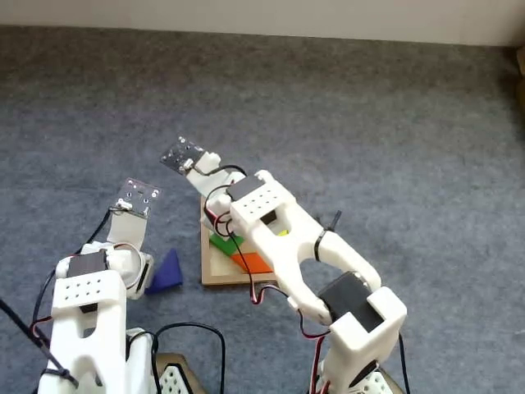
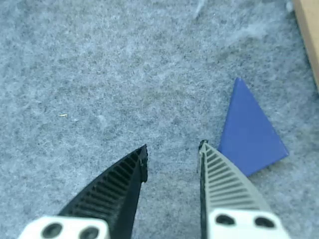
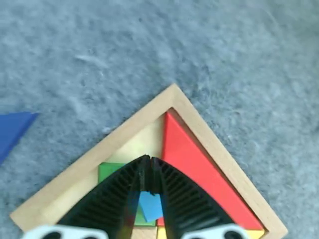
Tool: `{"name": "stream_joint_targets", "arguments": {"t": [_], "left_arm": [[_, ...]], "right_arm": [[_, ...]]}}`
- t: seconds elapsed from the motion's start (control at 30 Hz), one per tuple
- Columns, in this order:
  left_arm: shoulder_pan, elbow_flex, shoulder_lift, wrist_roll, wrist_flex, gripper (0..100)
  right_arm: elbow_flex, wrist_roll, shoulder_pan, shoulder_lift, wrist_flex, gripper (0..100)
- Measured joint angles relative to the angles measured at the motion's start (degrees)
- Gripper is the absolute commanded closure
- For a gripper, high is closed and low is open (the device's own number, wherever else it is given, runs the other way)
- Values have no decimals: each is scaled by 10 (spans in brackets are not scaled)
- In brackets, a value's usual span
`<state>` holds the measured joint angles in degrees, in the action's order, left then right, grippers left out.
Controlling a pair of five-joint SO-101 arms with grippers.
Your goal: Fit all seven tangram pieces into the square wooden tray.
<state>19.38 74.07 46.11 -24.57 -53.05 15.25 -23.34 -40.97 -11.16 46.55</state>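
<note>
The square wooden tray (image 3: 212,135) lies under my right gripper (image 3: 150,160), which is shut with its tips together over the tray's middle. In the tray are a red triangle (image 3: 194,169), a green piece (image 3: 109,172) and a light blue piece (image 3: 149,205) showing in the gap between the fingers; I cannot tell whether it is held. From above, the tray (image 1: 215,277) also shows orange (image 1: 253,263) and yellow (image 1: 283,233) pieces. My left gripper (image 2: 173,148) is open just above the carpet. The dark blue triangle (image 2: 249,132) lies flat beside its pale finger (image 2: 222,179), outside the jaws.
Grey carpet covers the whole surface. The blue triangle (image 1: 166,271) lies just left of the tray, between the two arms. A strip of the tray's rim (image 2: 309,35) shows past the triangle. Open carpet stretches behind and to the right of the tray.
</note>
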Motion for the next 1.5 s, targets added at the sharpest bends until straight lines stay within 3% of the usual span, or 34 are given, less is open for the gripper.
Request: {"name": "stream_joint_targets", "arguments": {"t": [0.3,0.47,0.73,1.5], "left_arm": [[0,0,0,0,0,825],[0,0,0,0,0,825],[0,0,0,0,0,825],[0,0,0,0,0,825]], "right_arm": [[1,0,11,41,74,990],[23,0,48,103,79,990],[48,0,74,78,76,990],[23,1,50,19,74,990]]}}
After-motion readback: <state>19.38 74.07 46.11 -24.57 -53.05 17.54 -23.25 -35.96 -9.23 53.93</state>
